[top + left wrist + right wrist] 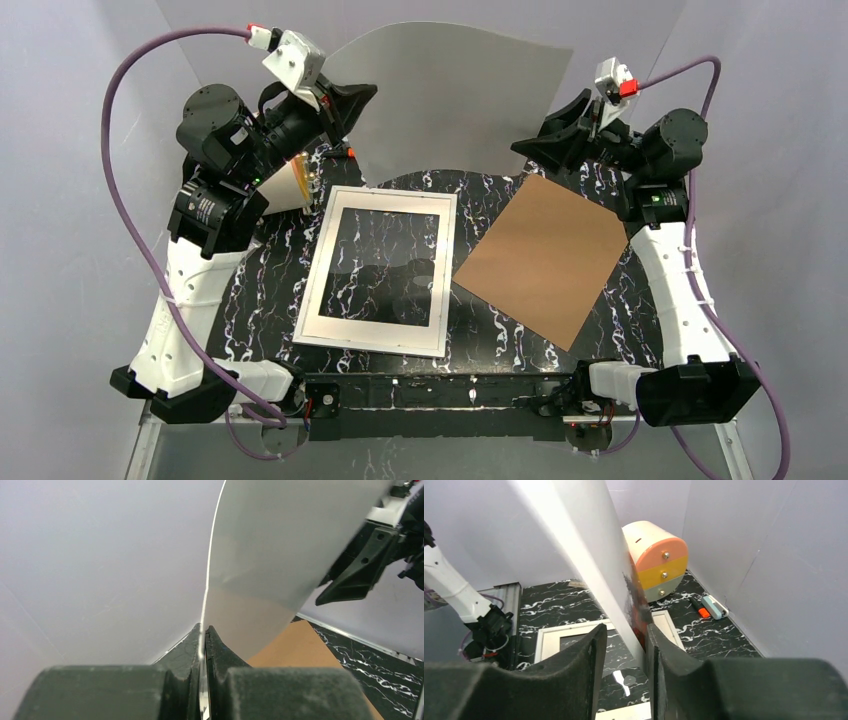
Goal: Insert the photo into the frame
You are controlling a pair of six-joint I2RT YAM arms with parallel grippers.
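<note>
The photo (450,100) hangs upright and bowed above the back of the table, its plain white back toward the top camera. My left gripper (362,97) is shut on its left edge; in the left wrist view the sheet's edge (206,580) runs straight into the closed jaws (204,630). My right gripper (540,135) is at the photo's right edge. Its jaws (624,640) stand apart with the photo (589,555) between them, lying against the right finger, with a gap to the left finger. The white frame (318,290) lies flat mid-table, marble showing through its opening.
A brown backing board (545,255) lies flat to the right of the frame. A small cream drawer box (656,562) with orange and yellow drawers stands at the far left, with a marker and an eraser (708,607) beside it. Grey walls enclose the table.
</note>
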